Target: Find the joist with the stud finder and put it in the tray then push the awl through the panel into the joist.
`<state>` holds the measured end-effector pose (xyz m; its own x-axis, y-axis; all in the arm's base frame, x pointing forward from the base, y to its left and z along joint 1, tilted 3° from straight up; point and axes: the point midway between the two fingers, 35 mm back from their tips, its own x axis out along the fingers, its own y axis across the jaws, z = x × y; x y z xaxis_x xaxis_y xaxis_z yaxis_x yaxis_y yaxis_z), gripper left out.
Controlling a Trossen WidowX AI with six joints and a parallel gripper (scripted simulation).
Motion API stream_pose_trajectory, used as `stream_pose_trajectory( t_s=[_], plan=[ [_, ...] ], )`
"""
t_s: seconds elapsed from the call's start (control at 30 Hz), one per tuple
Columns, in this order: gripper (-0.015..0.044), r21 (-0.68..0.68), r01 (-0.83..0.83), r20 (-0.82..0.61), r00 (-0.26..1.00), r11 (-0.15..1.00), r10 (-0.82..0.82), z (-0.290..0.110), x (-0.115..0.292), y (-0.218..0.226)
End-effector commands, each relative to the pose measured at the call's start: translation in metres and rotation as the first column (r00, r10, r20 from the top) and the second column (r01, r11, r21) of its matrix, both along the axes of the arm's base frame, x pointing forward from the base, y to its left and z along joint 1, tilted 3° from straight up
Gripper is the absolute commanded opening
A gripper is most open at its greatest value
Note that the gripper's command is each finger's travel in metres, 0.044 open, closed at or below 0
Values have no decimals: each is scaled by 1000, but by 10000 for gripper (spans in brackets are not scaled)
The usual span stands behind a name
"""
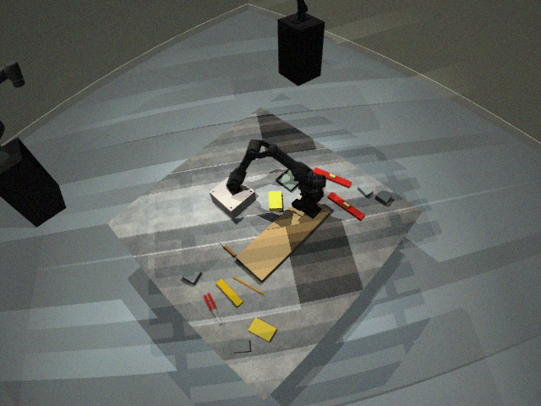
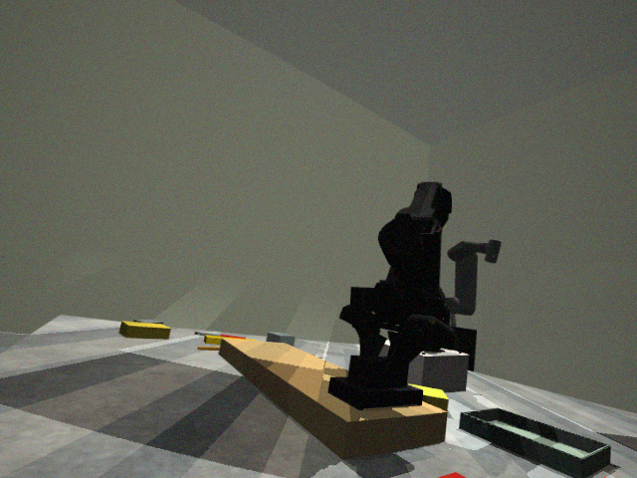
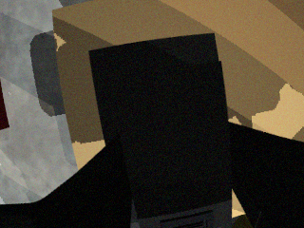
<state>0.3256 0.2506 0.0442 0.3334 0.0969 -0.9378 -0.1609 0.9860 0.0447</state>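
Observation:
The tan floor panel (image 1: 266, 251) (image 2: 288, 367) (image 3: 254, 19) lies flat in the middle of the floor. My gripper (image 1: 311, 208) (image 2: 376, 367) (image 3: 167, 132) is shut on the black, flat stud finder (image 1: 313, 212) (image 2: 375, 394) (image 3: 159, 121), which rests on the panel's end nearest the tray, close to the edge. The dark tray (image 1: 278, 178) (image 2: 514, 436) with a pale green bottom stands on the floor just beyond that end. The awl (image 1: 227, 249), with an orange handle, lies on the floor beside the panel's other end.
A yellow block (image 1: 275, 200) (image 2: 434, 394) lies between the panel and the arm's grey base (image 1: 232, 200). Two red levels (image 1: 331, 177) (image 1: 346, 205) and grey blocks (image 1: 365, 190) lie past the tray. Yellow pieces (image 1: 229, 292) (image 1: 262, 329), red-handled tools (image 1: 210, 302) and an orange stick (image 1: 248, 285) lie beyond the awl.

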Motion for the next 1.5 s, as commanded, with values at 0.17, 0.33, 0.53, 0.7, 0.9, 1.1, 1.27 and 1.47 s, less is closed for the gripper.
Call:
stream_pose_trajectory(
  t_s=[0.17, 0.33, 0.53, 0.7, 0.9, 1.1, 1.27, 1.47],
  plan=[
    [0, 0, 2, 0, 1000, 1000, -2, 0, 0, 0],
    [0, 2, 3, -1, 1000, 1000, -3, -1, 2, -5],
    [0, 0, 3, -1, 1000, 1000, -3, -2, 4, -18],
    [0, 0, 3, -1, 1000, 1000, -3, -2, 6, -29],
    [0, -1, 3, -1, 1000, 1000, -3, -3, 8, -42],
    [0, -3, 3, 0, 1000, 1000, -3, -3, 10, -55],
    [0, -3, 3, 0, 1000, 1000, -3, -4, 11, -66],
    [0, -4, 3, 0, 1000, 1000, -3, -5, 13, -79]
  ],
)
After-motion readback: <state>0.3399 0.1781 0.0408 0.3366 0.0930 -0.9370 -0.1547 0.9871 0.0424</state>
